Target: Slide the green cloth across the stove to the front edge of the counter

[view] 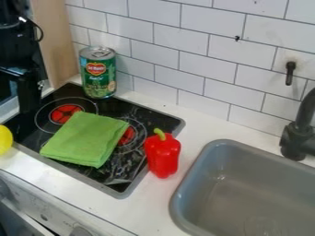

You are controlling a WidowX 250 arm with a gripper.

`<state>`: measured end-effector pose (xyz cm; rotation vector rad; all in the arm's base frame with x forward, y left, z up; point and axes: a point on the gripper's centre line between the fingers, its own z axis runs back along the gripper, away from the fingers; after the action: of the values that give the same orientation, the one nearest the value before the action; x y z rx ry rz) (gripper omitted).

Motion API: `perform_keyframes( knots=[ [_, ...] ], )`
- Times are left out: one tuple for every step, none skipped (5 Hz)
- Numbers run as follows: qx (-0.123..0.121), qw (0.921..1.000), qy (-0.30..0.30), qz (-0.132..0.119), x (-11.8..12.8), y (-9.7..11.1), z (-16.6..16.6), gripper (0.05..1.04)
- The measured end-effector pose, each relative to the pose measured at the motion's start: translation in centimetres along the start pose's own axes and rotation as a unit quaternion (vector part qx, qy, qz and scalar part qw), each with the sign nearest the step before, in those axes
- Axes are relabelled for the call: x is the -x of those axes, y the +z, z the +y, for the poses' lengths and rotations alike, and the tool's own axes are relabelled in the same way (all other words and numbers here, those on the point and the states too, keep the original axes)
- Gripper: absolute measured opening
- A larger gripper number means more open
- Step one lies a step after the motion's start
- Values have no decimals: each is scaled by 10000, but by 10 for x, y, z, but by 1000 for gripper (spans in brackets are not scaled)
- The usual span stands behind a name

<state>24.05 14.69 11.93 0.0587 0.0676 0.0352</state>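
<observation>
At the upper left, the black gripper [28, 92] hangs over the back left corner of the stove top, left of a green can [98, 73] and apart from it. That can stands upright at the stove's back edge, near the tiled wall. A folded green cloth [85, 138] lies across the middle of the black stove top [111, 109], partly over the red burner rings. Upright at the stove's right edge is a red bell pepper [163, 155] with a green stem. Part of a yellow object [5, 139] shows at the left edge.
A grey sink [215, 146] is set into the white counter [154, 199] at the lower right, with a dark faucet [298, 138] behind it. White wall tiles run along the back. The oven front with its knobs [80, 230] lies at the lower left.
</observation>
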Motion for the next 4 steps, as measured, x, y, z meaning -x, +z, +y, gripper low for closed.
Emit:
perform_keyframes(
  knots=[
    [81, 9999, -21, 113, 1, -8, -3, 1001],
    [269, 9978, -522, -292, -17, -19, -33, 1001],
    [272, 9933, -1010, -489, -32, -16, -61, 1001],
    [155, 9913, -1040, -788, -46, -15, -72, 1001]
  ],
)
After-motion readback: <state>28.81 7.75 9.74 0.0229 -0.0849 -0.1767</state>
